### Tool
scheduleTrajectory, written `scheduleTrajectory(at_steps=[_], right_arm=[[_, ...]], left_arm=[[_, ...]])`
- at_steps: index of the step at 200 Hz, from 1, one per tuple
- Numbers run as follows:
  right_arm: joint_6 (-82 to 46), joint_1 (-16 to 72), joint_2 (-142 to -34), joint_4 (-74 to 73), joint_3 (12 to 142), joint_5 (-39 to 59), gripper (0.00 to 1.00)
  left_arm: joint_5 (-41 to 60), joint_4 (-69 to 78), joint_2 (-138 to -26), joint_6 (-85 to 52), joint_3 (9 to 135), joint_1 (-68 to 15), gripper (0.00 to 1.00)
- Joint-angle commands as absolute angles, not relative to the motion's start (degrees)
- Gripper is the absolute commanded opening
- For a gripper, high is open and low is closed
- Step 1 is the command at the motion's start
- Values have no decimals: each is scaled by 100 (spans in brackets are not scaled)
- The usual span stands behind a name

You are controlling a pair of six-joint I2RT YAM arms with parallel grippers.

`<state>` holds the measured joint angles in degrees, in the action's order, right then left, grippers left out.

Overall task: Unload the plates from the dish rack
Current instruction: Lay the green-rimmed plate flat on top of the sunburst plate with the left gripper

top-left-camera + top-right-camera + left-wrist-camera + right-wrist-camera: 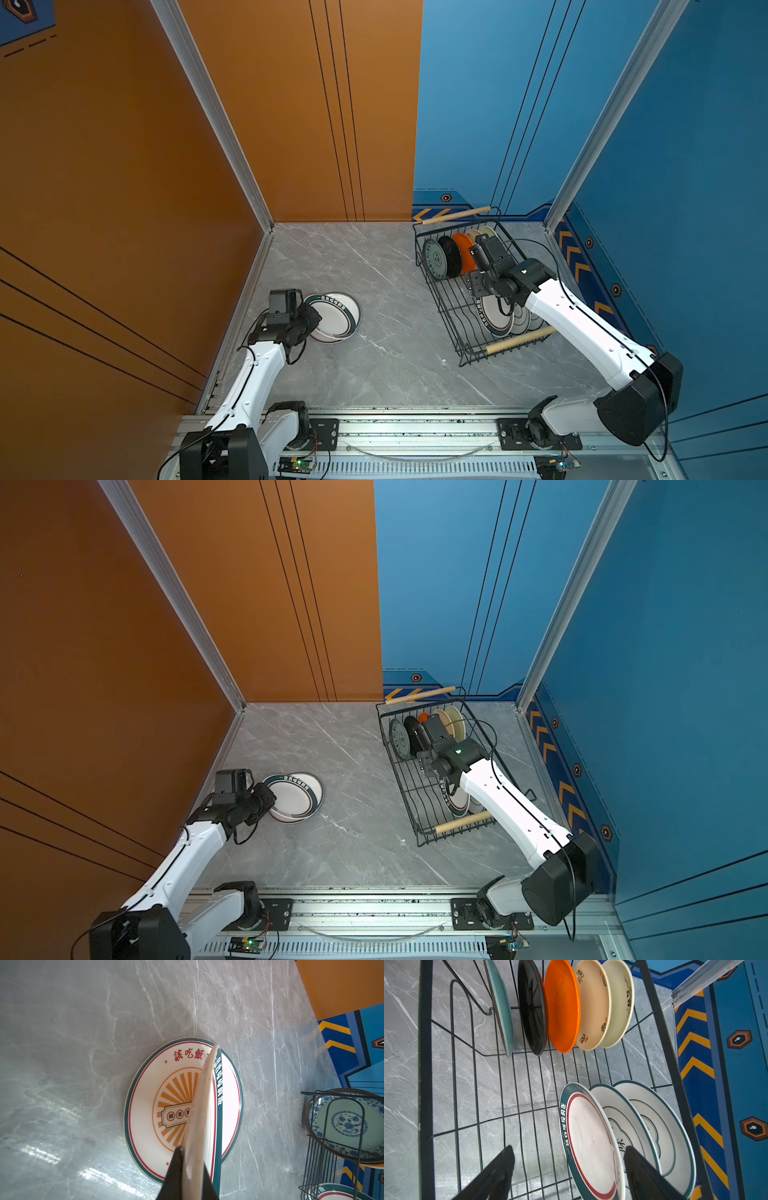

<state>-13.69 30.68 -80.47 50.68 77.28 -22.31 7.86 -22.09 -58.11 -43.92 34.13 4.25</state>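
Left gripper (193,1157) pinches tilted plate (204,1095), half-hiding sunburst plate (149,1093); right gripper (568,1148) gapes wide.

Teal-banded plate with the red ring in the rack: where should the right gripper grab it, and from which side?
Take the teal-banded plate by its upper rim, coming down from above with one finger on each face. It stands tilted on edge in the dish rack, with a white plate close behind it, so only the rim is free. The open right gripper is just above it.

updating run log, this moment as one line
left gripper: shut on teal-rimmed plate over sunburst plate | right gripper: open above dish rack
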Motion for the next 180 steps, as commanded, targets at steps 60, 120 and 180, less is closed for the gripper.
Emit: scheduleTrajectory(at_steps=[60,120,180], right_arm=[[-1362,2981,-7997,5256,7558,-1894,83],[-1376,2953,-7988,5235,7501,-1800,82],[-1372,2944,-7981,5227,7466,-1724,83]], left_arm=[[537,-2440,-6026,-4203,3331,510,14],[412,-2485,-6243,-4149,3305,527,21],[449,-2457,-6549,-4061,3337,562,28]])
